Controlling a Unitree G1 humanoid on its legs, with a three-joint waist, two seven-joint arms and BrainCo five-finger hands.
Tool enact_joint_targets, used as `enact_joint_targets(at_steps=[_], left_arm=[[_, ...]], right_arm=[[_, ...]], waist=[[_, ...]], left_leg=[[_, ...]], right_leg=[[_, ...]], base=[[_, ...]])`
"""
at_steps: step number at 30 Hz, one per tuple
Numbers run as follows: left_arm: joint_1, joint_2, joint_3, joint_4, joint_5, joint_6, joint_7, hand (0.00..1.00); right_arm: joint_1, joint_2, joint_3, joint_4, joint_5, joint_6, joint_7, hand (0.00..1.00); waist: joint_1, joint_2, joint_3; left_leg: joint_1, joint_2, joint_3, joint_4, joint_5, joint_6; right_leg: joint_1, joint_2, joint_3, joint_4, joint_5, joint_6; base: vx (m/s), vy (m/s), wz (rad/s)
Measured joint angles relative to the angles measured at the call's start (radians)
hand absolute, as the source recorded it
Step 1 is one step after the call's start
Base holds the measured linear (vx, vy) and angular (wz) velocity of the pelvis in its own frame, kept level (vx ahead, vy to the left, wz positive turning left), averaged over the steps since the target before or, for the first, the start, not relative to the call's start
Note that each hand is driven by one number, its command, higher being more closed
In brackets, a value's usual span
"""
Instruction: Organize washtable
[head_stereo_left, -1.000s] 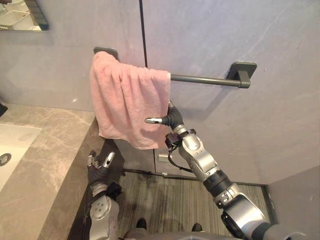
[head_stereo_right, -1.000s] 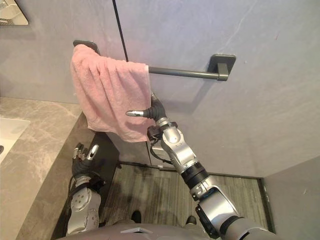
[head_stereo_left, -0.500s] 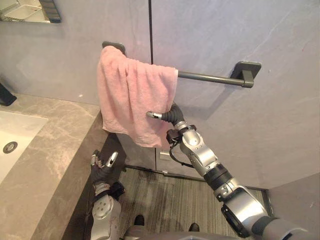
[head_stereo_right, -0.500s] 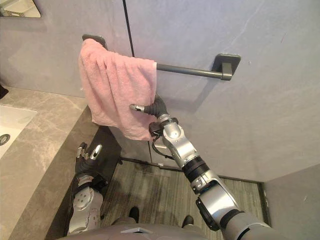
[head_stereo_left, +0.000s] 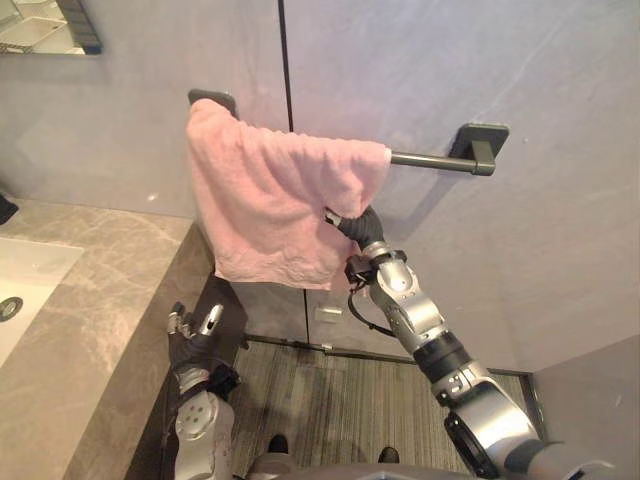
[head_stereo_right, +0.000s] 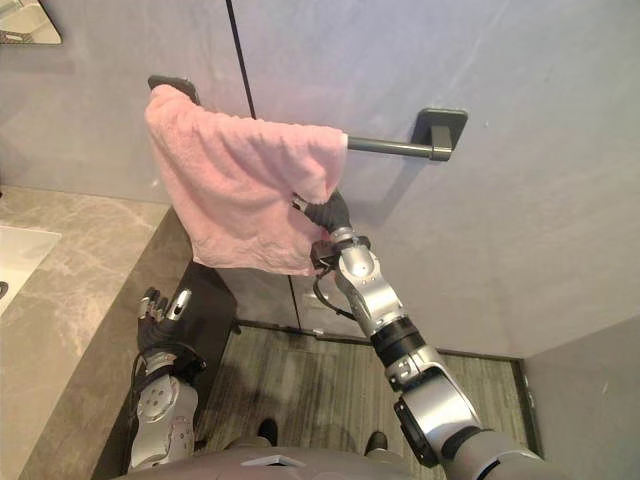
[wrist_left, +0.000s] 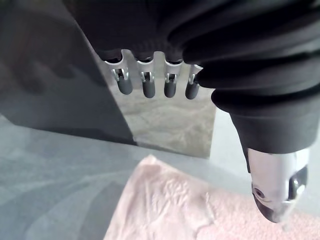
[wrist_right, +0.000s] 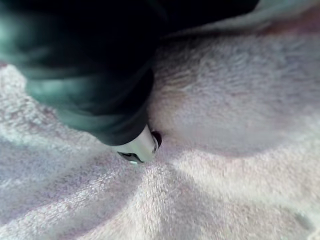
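Since the earlier frame, the fluffy pink towel (head_stereo_left: 270, 210) has spread toward 3 o'clock along the dark grey metal wall bar (head_stereo_left: 432, 160). Its right edge now bunches over the right robot hand (head_stereo_left: 360, 226). At 8 o'clock lies the grey marble table (head_stereo_left: 90, 300). The right arm reaches up from 5 o'clock with the wrist bent, and the hand's front is buried in cloth, so I cannot tell its grip. The left robot hand (head_stereo_left: 195, 328) hangs at 7 o'clock beside the table's dark side, fingers straight, holding nothing.

Towel (head_stereo_left: 270, 200) draped over the left end of the wall rail (head_stereo_left: 432, 160) — countertop (head_stereo_left: 95, 300) lower left.
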Motion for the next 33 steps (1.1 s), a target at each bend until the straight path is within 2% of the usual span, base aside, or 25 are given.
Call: enact_joint_targets(at_steps=[9, 13, 17, 25, 26, 29, 30, 33], left_arm=[[-0.054, 0.009, 0.045, -0.041, 0.057, 0.002, 0.032, 0.00], [-0.093, 0.013, 0.050, -0.063, 0.081, 0.005, 0.044, 0.00], [-0.130, 0.016, 0.048, -0.090, 0.091, 0.008, 0.058, 0.00], [-0.278, 0.080, -0.007, -0.107, 0.206, 0.018, 0.102, 0.00], [-0.300, 0.086, -0.016, -0.106, 0.206, 0.019, 0.104, 1.00], [-0.370, 0.110, -0.041, -0.082, 0.206, 0.025, 0.123, 1.00], [-0.392, 0.110, -0.047, -0.059, 0.206, 0.030, 0.151, 1.00], [-0.399, 0.132, -0.045, -0.027, 0.206, 0.039, 0.162, 1.00]], right_arm=[[0.126, -0.027, -0.036, -0.136, 0.001, -0.003, 0.017, 1.00], [0.165, -0.024, -0.050, -0.180, 0.004, -0.005, 0.032, 1.00], [0.203, -0.026, -0.052, -0.218, 0.011, -0.009, 0.035, 1.00], [0.250, -0.025, 0.004, -0.283, 0.038, -0.020, 0.071, 1.00], [0.250, -0.025, 0.017, -0.285, 0.052, -0.020, 0.073, 1.00], [0.251, -0.025, 0.040, -0.286, 0.053, -0.021, 0.085, 1.00], [0.252, -0.026, 0.046, -0.286, 0.055, -0.022, 0.088, 1.00], [0.257, -0.028, 0.059, -0.287, 0.075, -0.023, 0.088, 1.00]], waist=[[-0.009, 0.015, 0.009], [-0.034, 0.016, 0.009], [-0.042, 0.019, 0.009], [-0.064, 0.031, 0.007], [-0.073, 0.033, 0.005], [-0.088, 0.045, -0.005], [-0.091, 0.052, -0.008], [-0.090, 0.062, -0.015]], left_leg=[[0.023, -0.001, 0.045, 0.000, -0.007, -0.002], [0.030, -0.001, 0.061, 0.000, -0.011, -0.002], [0.040, 0.000, 0.081, 0.000, -0.016, -0.001], [0.057, 0.001, 0.114, 0.000, -0.020, -0.002], [0.058, 0.001, 0.117, 0.000, -0.020, -0.002], [0.057, 0.001, 0.124, 0.000, -0.020, -0.002], [0.057, 0.001, 0.126, 0.000, -0.020, -0.002], [0.057, 0.003, 0.130, 0.000, -0.020, -0.002]], right_leg=[[-0.005, 0.003, 0.039, -0.002, 0.007, 0.002], [-0.005, 0.004, 0.055, -0.009, 0.013, 0.002], [-0.005, 0.009, 0.075, -0.013, 0.019, 0.001], [-0.005, 0.016, 0.107, -0.027, 0.035, -0.001], [-0.005, 0.016, 0.108, -0.027, 0.036, -0.002], [-0.010, 0.016, 0.113, -0.027, 0.038, -0.002], [-0.011, 0.017, 0.113, -0.028, 0.040, -0.002], [-0.011, 0.019, 0.115, -0.034, 0.045, -0.004]], base=[[0.00, 0.006, -0.15], [0.01, 0.005, -0.12], [0.00, -0.006, -0.15], [-0.01, 0.003, -0.13], [-0.01, 0.003, -0.06], [-0.01, 0.005, -0.06], [-0.01, 0.001, -0.07], [-0.01, -0.001, -0.01]])
